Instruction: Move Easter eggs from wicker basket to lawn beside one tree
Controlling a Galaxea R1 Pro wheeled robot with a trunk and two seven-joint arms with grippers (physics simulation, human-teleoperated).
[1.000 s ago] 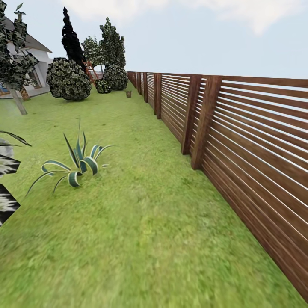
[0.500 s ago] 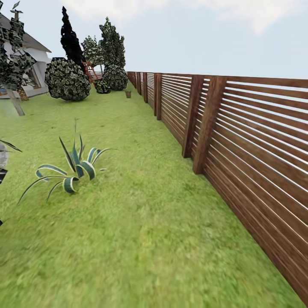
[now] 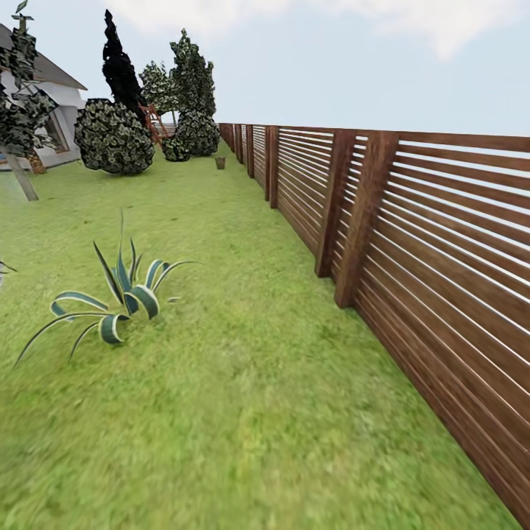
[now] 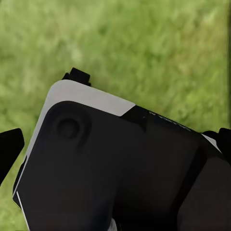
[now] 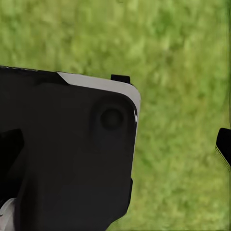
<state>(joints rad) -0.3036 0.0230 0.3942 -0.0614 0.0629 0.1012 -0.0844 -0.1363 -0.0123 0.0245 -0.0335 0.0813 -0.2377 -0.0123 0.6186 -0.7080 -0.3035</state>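
Note:
No Easter eggs are in view. Far off on the lawn [image 3: 243, 383], close to the fence, stands a small brown thing [image 3: 220, 163] that may be the wicker basket; it is too small to tell. A tree [image 3: 20, 118] with a pale leaning trunk and dark patchy canopy stands at the far left, in front of the white house. In the left wrist view my left gripper [image 4: 117, 144] hangs over grass and my own black-and-white body, fingertips [image 4: 10, 149] wide apart, open and empty. My right gripper [image 5: 115, 144] looks the same, one fingertip [image 5: 224, 144] at the frame edge.
A brown slatted fence [image 3: 412, 243] runs along the whole right side into the distance. A spiky striped agave [image 3: 121, 294] grows at the left on the grass. Round bushes [image 3: 112, 137] and dark cypresses [image 3: 121, 66] stand at the far end beside the house [image 3: 51, 110].
The whole head view has shifted as the camera moved: the agave and tree slid left, the fence posts drifted right, and dark leaf patches at the left edge left the picture.

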